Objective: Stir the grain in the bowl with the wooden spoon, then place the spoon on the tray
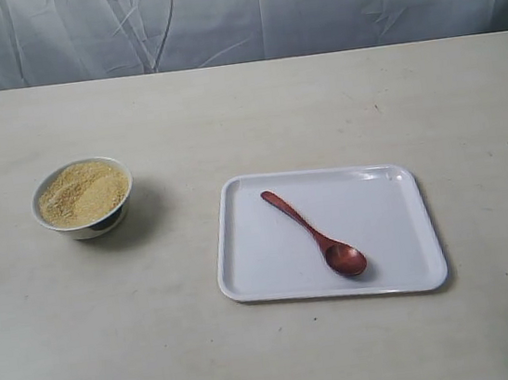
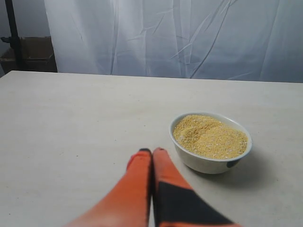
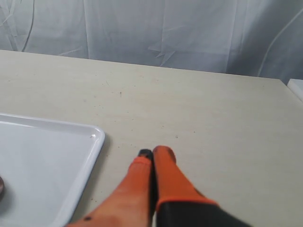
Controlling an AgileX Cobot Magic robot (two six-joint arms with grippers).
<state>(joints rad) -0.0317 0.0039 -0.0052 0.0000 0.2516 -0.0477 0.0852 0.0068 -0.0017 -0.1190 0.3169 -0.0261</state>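
The small white bowl [image 1: 82,199] with dark blue marks stands on the table's left side, filled with yellowish-tan grain [image 1: 83,191]. In the left wrist view the bowl [image 2: 211,143] and its grain [image 2: 210,135] sit just beyond my left gripper [image 2: 152,152], whose orange fingers are shut together on nothing. The dark reddish-brown wooden spoon [image 1: 316,234] lies diagonally on the white tray [image 1: 328,233], head toward the front. My right gripper [image 3: 154,152] is shut and empty, over bare table beside the tray's corner [image 3: 93,137]. Neither gripper appears in the exterior view.
A wrinkled white cloth backdrop [image 1: 230,10] runs behind the beige table [image 1: 243,107]. A dark stand and boxes [image 2: 23,47] sit past the table's far corner in the left wrist view.
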